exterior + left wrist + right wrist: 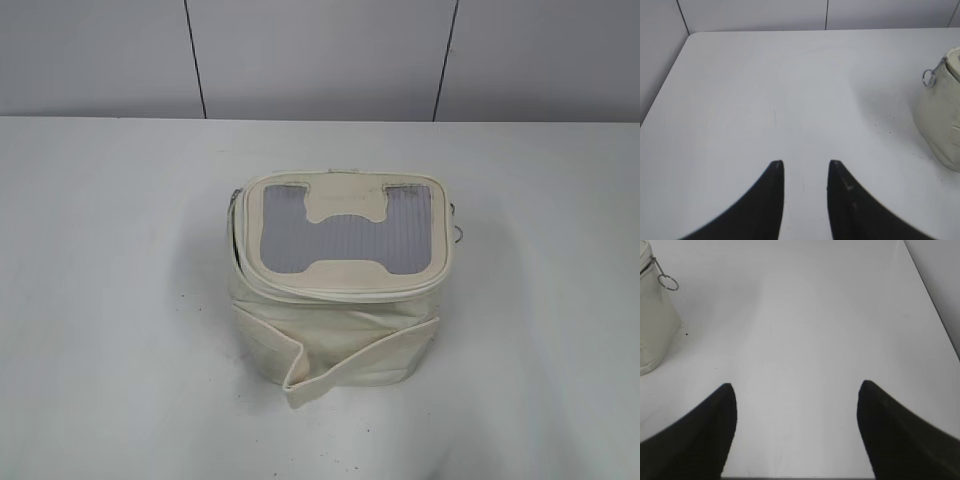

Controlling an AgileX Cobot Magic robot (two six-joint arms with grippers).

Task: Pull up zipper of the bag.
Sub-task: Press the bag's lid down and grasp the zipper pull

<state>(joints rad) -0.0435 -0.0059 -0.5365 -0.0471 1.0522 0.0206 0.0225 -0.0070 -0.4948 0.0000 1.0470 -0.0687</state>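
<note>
The cream-white boxy bag (335,330) stands mid-table in the exterior view, its lid with the grey ribbed window and H-shaped patch on top and a loose strap hanging at the front. The zipper (340,292) runs round the lid edge. One silver slider with a ring pull (929,77) hangs at the bag's left side, another ring pull (668,282) at its right side. My left gripper (805,163) is open and empty over bare table, left of the bag (942,115). My right gripper (797,386) is wide open and empty, right of the bag (655,330). Neither arm shows in the exterior view.
The white table (110,300) ends at a grey panelled wall (320,55) behind the bag. The table's left edge (665,80) and right edge (935,305) show in the wrist views.
</note>
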